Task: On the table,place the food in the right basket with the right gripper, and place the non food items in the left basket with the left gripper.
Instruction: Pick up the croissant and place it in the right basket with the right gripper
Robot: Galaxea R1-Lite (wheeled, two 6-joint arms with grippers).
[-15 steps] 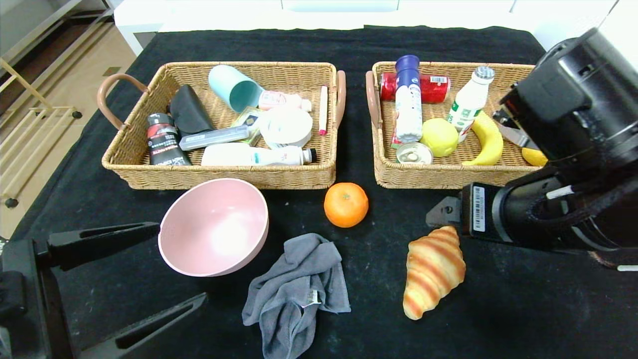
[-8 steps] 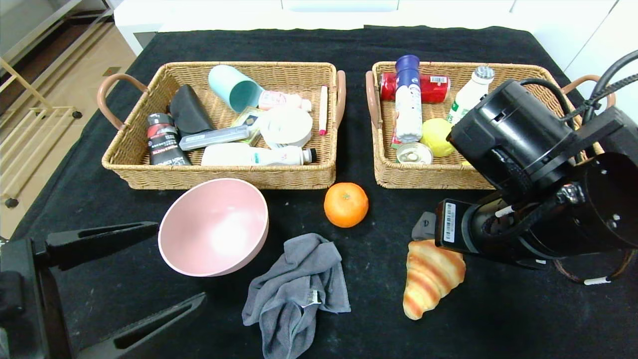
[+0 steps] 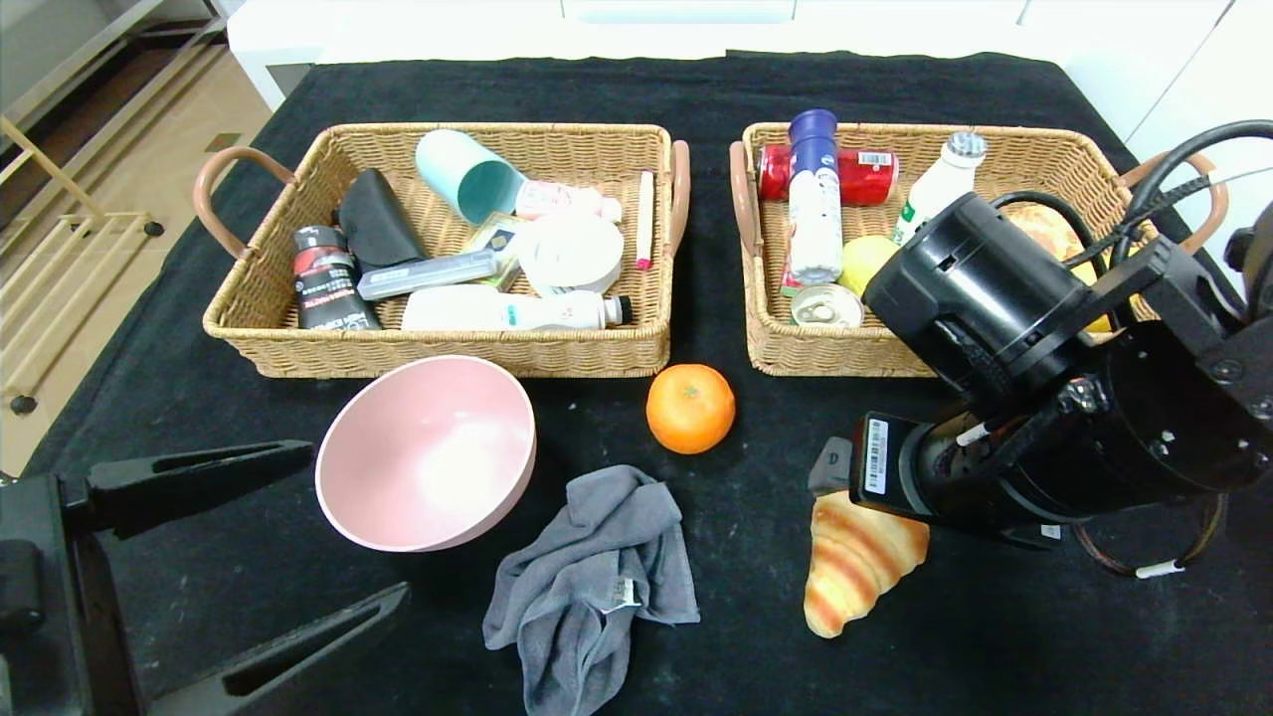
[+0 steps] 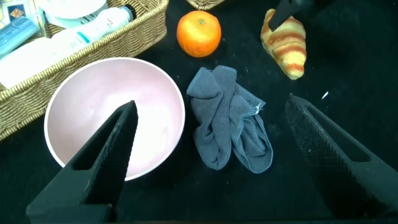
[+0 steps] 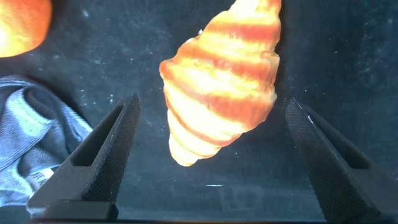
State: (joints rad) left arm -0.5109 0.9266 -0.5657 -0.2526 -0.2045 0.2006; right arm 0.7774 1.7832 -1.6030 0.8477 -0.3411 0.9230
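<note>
Right tool (image 5: 208, 155) (fingers spread wide) hangs over the croissant (image 5: 222, 81), straddling it.

The right arm (image 3: 1054, 398) hides the croissant's (image 3: 855, 567) upper end and part of the right basket (image 3: 845, 348); the orange (image 5: 18, 25) is in full view.

Both arms are showing black: the right claw (image 5: 208, 158) is wearing a glossy cylindrical wrist with a white barcode sticker, looping black cables, small screws and dark tapered fingers (image 5: 99, 155) with dimpled pads, while the left claw (image 3: 254, 542) is showing matte black tapered fingers (image 4: 102, 155).
</note>
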